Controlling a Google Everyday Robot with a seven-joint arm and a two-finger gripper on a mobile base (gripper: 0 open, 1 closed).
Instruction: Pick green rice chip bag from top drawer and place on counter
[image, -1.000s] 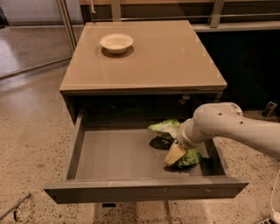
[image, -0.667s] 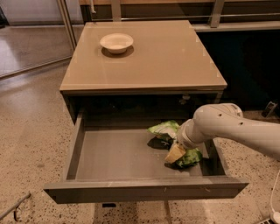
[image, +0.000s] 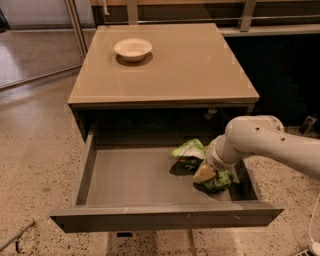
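Observation:
The top drawer (image: 150, 212) is pulled open below the counter (image: 175, 70). The green rice chip bag (image: 190, 150) lies crumpled at the right inside the drawer, with a white end and dark patches. My gripper (image: 205, 172) reaches down into the drawer from the right on a white arm and sits on or in the bag's middle. Part of the bag shows on both sides of the gripper; the lower green part lies near the drawer's front right (image: 220, 181).
A white bowl (image: 132, 48) stands on the counter's back left. The drawer's left half holds nothing. Speckled floor surrounds the cabinet; a dark wall and railing stand behind and right. A cable lies on the floor at lower left.
The bag and gripper have shifted slightly; the bag looks a little more bunched up around the gripper. The arm has hardly moved.

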